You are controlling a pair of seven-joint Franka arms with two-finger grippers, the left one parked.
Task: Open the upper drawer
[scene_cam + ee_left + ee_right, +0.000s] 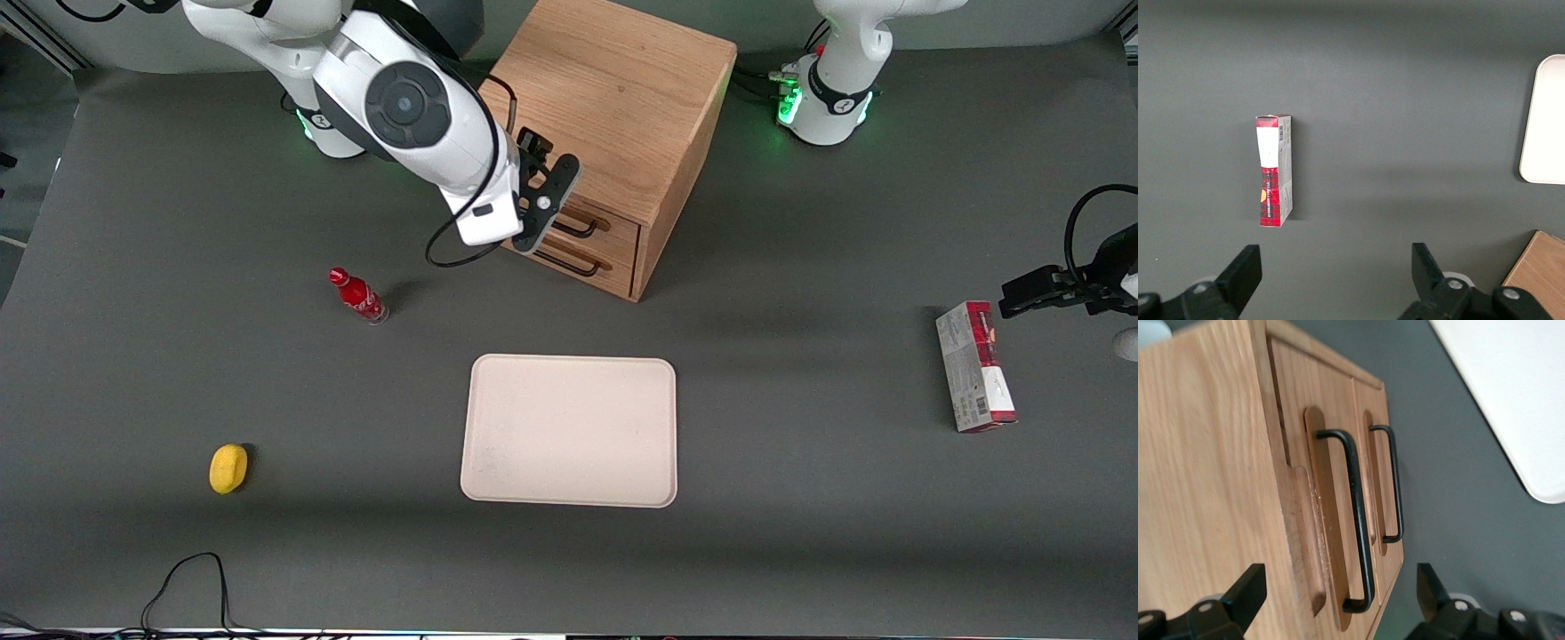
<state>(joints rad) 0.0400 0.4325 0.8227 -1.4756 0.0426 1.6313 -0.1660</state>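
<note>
Partly hidden upper drawer (597, 224), gripper (544, 197) above.

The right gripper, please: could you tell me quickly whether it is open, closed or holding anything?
Right gripper: open, holding nothing, in front of the upper drawer, its fingers still some way from the black handle.

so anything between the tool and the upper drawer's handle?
No. In the right wrist view the open tool faces the upper drawer handle with only air between.

surface: dark grey matte table (800, 551) | light: even, soft shadows | edge: black cable (191, 578)
</note>
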